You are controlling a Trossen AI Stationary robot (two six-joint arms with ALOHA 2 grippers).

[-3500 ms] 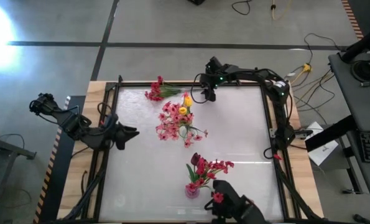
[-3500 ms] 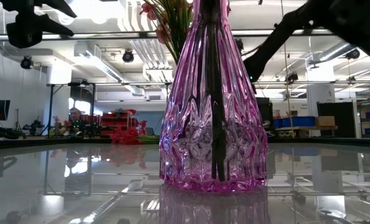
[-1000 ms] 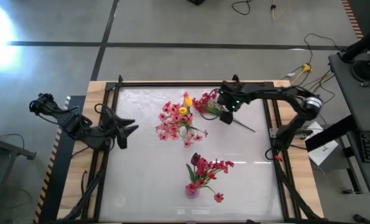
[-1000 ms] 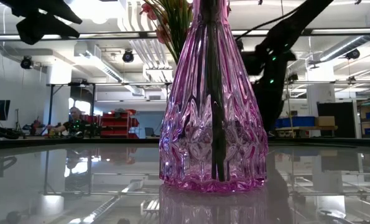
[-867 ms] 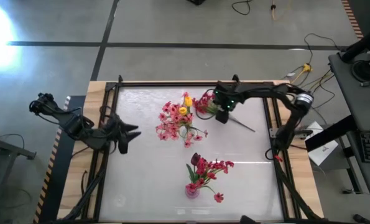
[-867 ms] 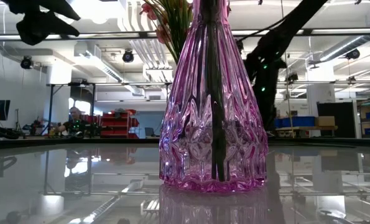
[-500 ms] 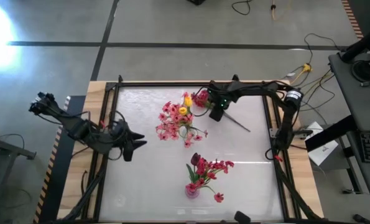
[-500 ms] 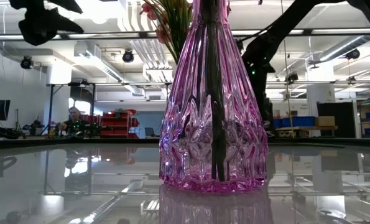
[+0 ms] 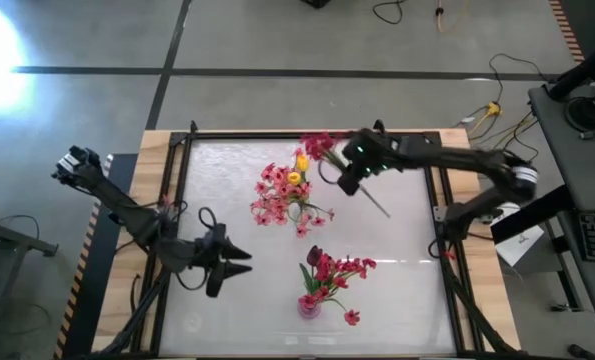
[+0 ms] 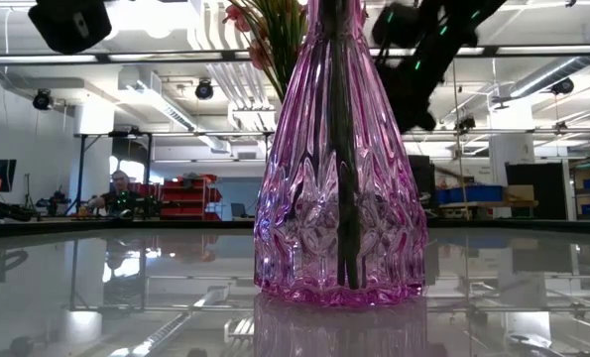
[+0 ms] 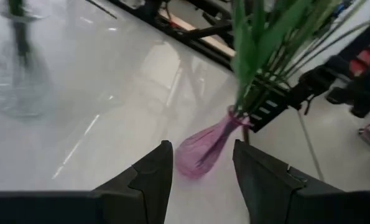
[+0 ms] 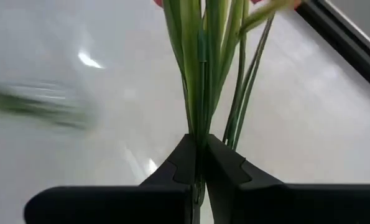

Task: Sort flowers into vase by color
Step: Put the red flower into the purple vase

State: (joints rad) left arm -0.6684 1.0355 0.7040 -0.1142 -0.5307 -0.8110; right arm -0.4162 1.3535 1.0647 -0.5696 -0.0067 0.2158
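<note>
Stems [image 12: 200,74] between right end effector [image 12: 200,163] fingers

pink ribbed vase [image 10: 339,198], green stems [image 12: 203,68] (streaky)

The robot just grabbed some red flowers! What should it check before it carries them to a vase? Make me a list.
1. Right gripper shut on the stems of the red blossom spray: ok, the fingers pinch the green stems.
2. Whole spray off the table: cannot tell; the stem end trails low behind the gripper.
3. Pink ribbed glass vase upright: ok, it stands near the front edge and already holds red flowers.
4. Room in that vase's neck for more stems: cannot tell.
5. Left gripper out of the way: not ok, it hangs open close beside the pink vase.
6. Glass vase of pink blossoms and yellow tulips clear of the carry path: not ok, it lies between spray and pink vase.
</note>
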